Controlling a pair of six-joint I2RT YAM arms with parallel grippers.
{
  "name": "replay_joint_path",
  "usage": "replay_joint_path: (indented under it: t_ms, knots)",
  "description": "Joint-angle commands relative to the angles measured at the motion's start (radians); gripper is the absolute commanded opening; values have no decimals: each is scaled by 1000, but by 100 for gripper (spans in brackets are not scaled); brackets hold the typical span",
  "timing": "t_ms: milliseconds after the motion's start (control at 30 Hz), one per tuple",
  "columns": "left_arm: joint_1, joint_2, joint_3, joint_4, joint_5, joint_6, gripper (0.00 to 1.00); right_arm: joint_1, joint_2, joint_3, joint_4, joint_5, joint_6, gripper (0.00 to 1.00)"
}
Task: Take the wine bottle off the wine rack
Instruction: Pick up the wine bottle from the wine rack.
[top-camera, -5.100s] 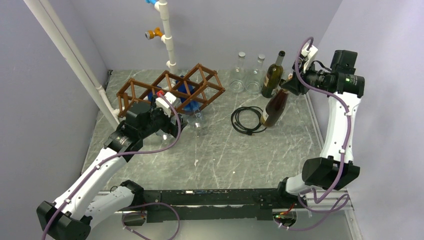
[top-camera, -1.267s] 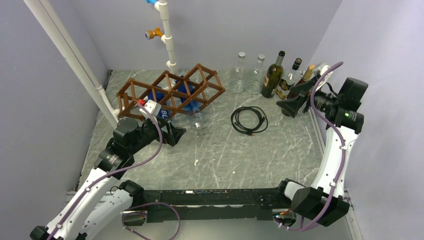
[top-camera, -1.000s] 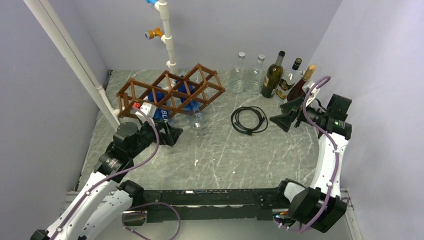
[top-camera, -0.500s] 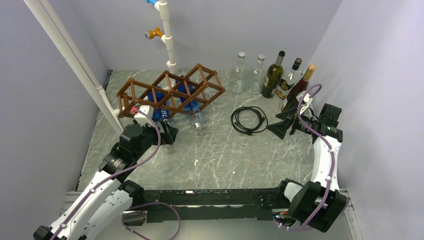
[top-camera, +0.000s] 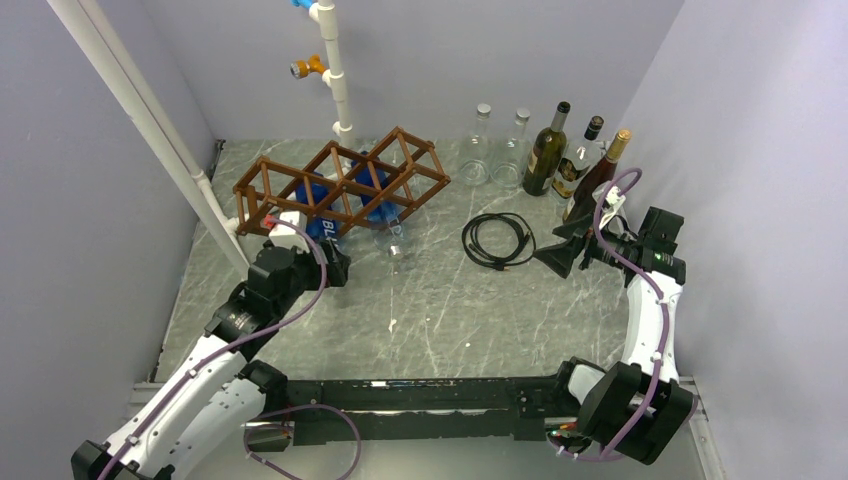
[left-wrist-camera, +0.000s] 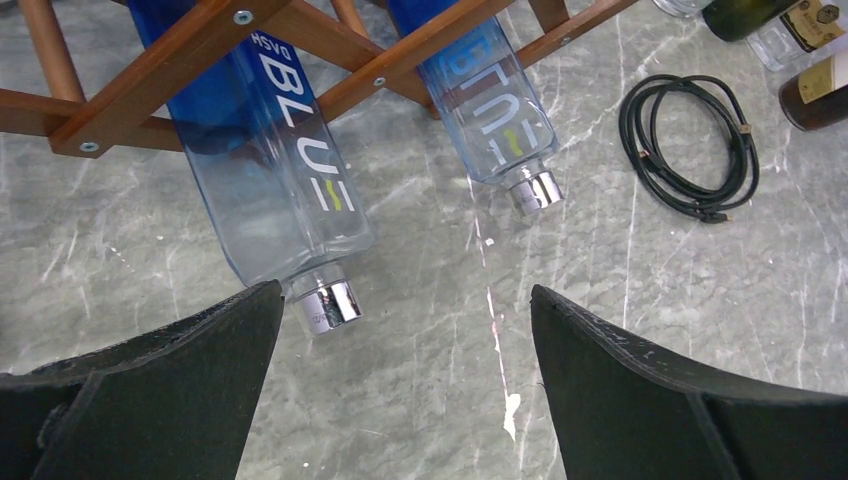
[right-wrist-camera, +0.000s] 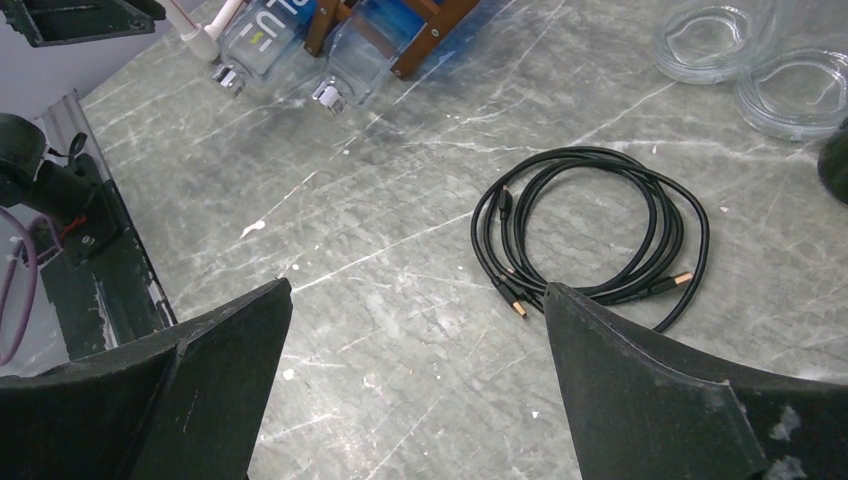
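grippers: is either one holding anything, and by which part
Nothing is held. The left gripper is open, short of the nearer blue bottle; the right gripper is open, facing the black cable.

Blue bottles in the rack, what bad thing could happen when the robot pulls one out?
1. The two blue bottles lie close together in the rack, so the open left gripper might bump the wrong one or drag the rack along.
2. They look smooth and slant cap-down, so one could slip onto the table.
3. The right gripper sits near standing bottles; a swing might topple them.
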Motion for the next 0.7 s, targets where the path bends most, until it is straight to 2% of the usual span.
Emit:
replay_joint_path:
  t_ms: [0, 400, 667]
  knots:
    - [5, 2, 14, 21, -53, 17, 100, -7, -3, 17, 31, -3, -18, 100]
    - [4, -9, 20, 3, -124, -26, 100, -6, -8, 8, 54, 10, 6, 100]
    - [6, -20, 19, 40, -122, -19, 99, -5, -7, 6, 55, 10, 8, 100]
